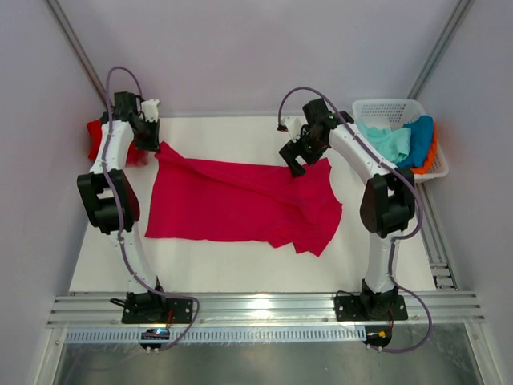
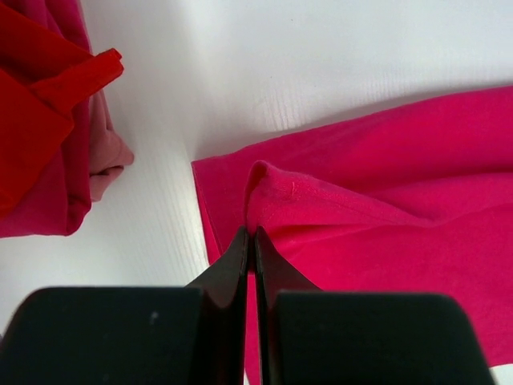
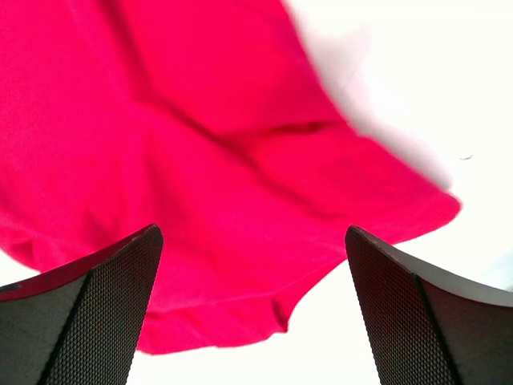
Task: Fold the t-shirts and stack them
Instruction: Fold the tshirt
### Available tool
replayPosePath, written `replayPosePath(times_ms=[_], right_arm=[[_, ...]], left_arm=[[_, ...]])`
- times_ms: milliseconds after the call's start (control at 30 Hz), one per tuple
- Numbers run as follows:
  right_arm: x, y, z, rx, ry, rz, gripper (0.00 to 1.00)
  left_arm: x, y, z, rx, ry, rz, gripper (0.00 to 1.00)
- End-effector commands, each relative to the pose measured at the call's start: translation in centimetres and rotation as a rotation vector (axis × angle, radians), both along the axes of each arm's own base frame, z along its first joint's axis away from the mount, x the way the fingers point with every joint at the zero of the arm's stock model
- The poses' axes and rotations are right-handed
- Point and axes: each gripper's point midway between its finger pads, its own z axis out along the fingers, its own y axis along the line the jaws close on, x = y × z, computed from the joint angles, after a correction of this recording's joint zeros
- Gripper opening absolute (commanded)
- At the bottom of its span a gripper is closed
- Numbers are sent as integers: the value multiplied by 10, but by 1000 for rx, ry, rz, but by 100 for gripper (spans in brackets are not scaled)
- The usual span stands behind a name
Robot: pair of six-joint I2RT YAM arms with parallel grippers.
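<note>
left gripper (image 2: 250, 234) pinches the crimson t-shirt (image 1: 240, 200) corner, right gripper (image 3: 252, 233) is wide open over it: regrasp the far edge, pull taut, then fold.

Crimson-pink t-shirt (image 1: 240, 200): far-left corner hidden under the left gripper (image 2: 250, 231) in the top view. Cut off by the right and lower edges in the left wrist view. Blurred and cut off at the top and left in the right wrist view.
Folded red t-shirts (image 1: 94, 135): partly behind the left arm; number of pieces not tellable.
Left gripper: finger bases cut off by the lower edge; pinched cloth concealed between the closed tips.
Right gripper (image 3: 252, 233): spread fingers cut off at the bottom.
Orange t-shirt (image 1: 435, 154): mostly buried under the blue t-shirt (image 1: 418, 138).
Mint-green t-shirt (image 1: 386, 141): bunched, outline unreadable.
White basket (image 1: 385, 103): near-left corner behind the right arm.
</note>
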Motion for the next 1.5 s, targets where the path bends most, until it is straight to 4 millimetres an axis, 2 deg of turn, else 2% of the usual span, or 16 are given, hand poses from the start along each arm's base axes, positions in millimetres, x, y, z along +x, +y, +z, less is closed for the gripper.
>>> replayPosePath(times_ms=[0, 167, 300, 433, 533, 600, 633, 667, 733, 767, 800, 867, 1000, 1133, 1267, 1467], right_arm=[[28, -2, 0, -22, -51, -70, 99], [30, 2, -17, -22, -15, -85, 99], [24, -1, -28, -31, 16, -85, 99], [21, -2, -33, -38, 33, -85, 99], [17, -2, -35, -35, 49, -81, 99], [13, -2, -36, -37, 61, -77, 99], [12, -2, -36, -40, 61, -75, 99], [12, -4, -35, -42, 59, -74, 99], [10, -6, -35, -51, 58, -72, 99], [10, -6, -36, -53, 57, -71, 99], [11, -6, -36, -52, 54, -71, 99], [10, -5, -35, -44, 58, -77, 99], [6, -5, -34, -35, 62, -84, 99], [3, -9, -36, -52, 52, -78, 99], [-2, -10, -37, -57, 67, -71, 99], [-13, -14, -25, -62, 61, -38, 99]], left_arm=[[-3, 1, 48, 8, -93, -17, 0], [-19, -6, 56, -15, -88, -30, 0], [-40, -13, 53, -40, -60, -41, 0], [-69, -19, 20, -47, 9, -86, 0], [-82, -16, 2, -28, 57, -91, 0], [-88, -16, -9, -26, 112, -104, 16], [-89, -17, -11, -34, 126, -114, 43], [-97, -19, -16, -50, 177, -121, 63], [-96, -24, -23, -84, 231, -140, 97], [-106, -27, -26, -112, 294, -142, 97], [-97, -28, -20, -124, 289, -126, 97], [-91, -36, -27, -185, 314, -112, 97], [-65, -47, -1, -262, 219, -107, 97], [-62, -57, 6, -318, 235, -144, 96], [-57, -54, -12, -326, 283, -132, 92], [-50, -36, -15, -308, 303, -69, 86]])
